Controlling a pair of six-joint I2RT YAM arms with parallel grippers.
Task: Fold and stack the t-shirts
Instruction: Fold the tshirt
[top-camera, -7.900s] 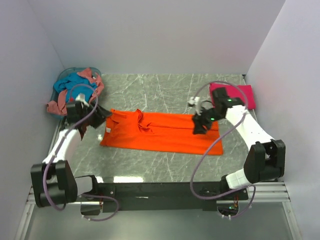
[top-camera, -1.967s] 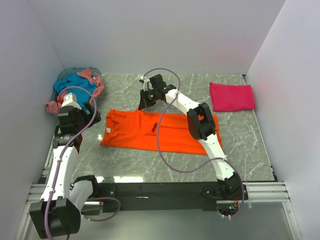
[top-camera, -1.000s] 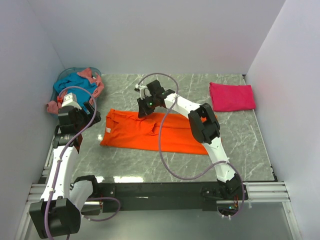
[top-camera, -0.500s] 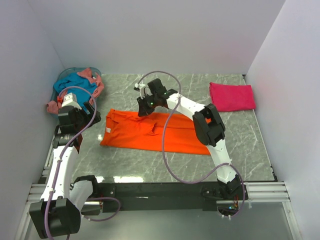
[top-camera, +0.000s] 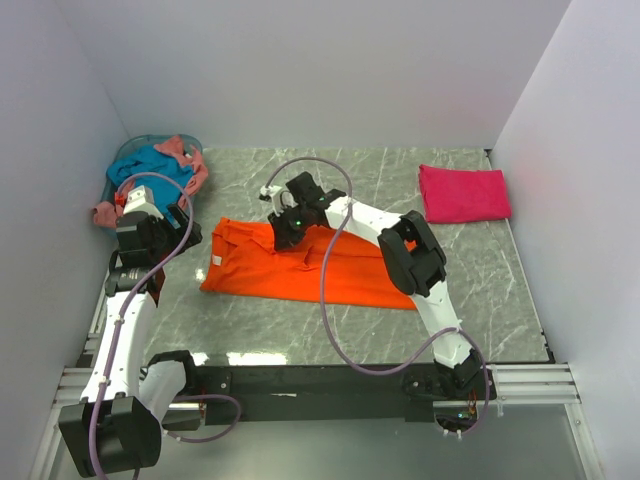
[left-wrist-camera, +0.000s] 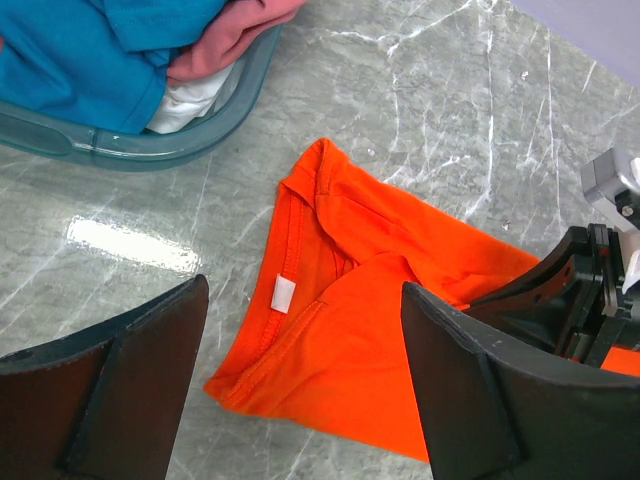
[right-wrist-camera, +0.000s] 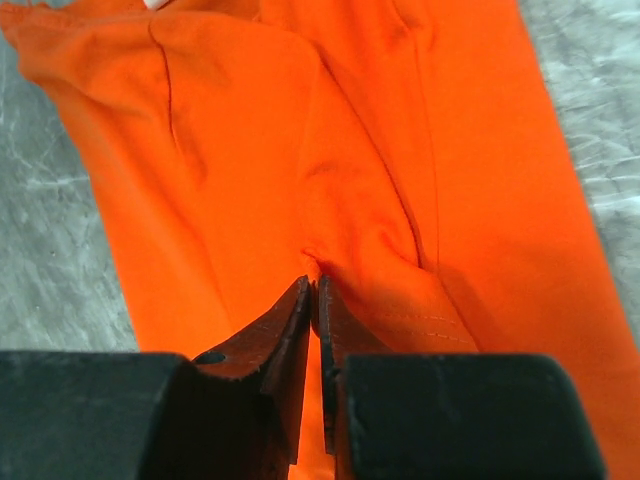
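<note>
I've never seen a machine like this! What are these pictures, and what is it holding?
The machine is a left arm and a right arm bolted to a grey table. One picture looks down from above; the other two come from cameras on the wrists. An orange t-shirt lies in the middle, a folded pink t-shirt at the far right, and a basket at the far left holds a blue t-shirt and a salmon t-shirt. The right gripper pinches a fold of the orange t-shirt. The left gripper hangs open, holding nothing.
</note>
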